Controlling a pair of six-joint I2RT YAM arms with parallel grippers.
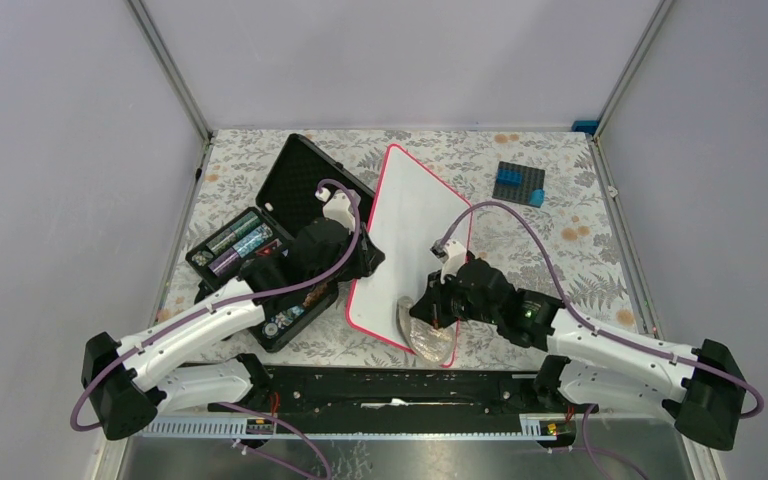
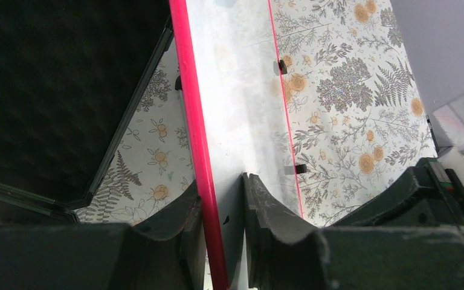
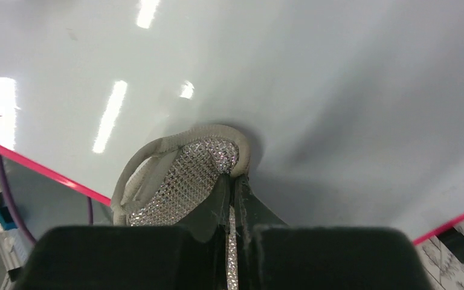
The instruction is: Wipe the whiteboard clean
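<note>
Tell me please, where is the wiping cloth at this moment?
In the top view, the cloth sits on the near end of the whiteboard, pinched by the right gripper; the open black case is to its left.

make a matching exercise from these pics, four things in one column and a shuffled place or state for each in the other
Things
1. left gripper
2. right gripper
3. black case
4. blue block

Places or states
A. lid open, lying to the left of the whiteboard in the top view
B. shut on the silvery cloth at the board's near end
C. on a dark square plate, off to the board's far right
D. clamped on the whiteboard's red rim

Pairs: 1-D, 2-B, 3-A, 4-C
</note>
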